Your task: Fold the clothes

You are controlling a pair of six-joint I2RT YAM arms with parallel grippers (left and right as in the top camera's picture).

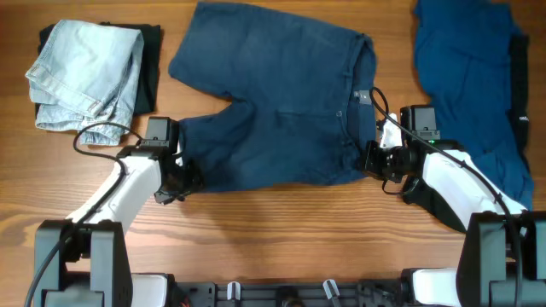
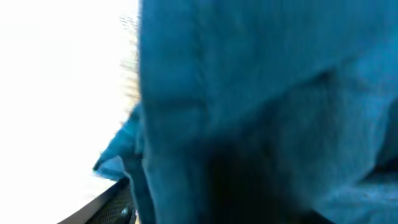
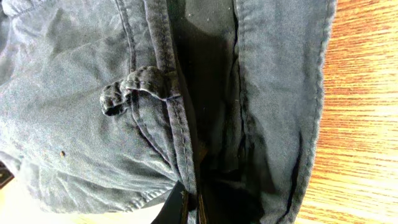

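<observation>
**Dark shorts held at waistband**

The shorts [image 1: 273,102] lie spread flat mid-table: dark blue twill, soft and creased, with stitched seams and a curled belt loop [image 3: 134,87]. The right gripper [image 1: 374,159] pinches the waistband's near corner, where cloth drapes over its fingers [image 3: 186,208]. The left gripper [image 1: 183,181] sits at a leg hem – its wrist view is mostly blurred blue fabric, but its jaws are part open. The wooden table [image 1: 281,239] also carries folded pale jeans [image 1: 85,77] on a black garment [image 1: 150,68], and a blue garment [image 1: 465,77] – cut off at the frame's edge.
</observation>
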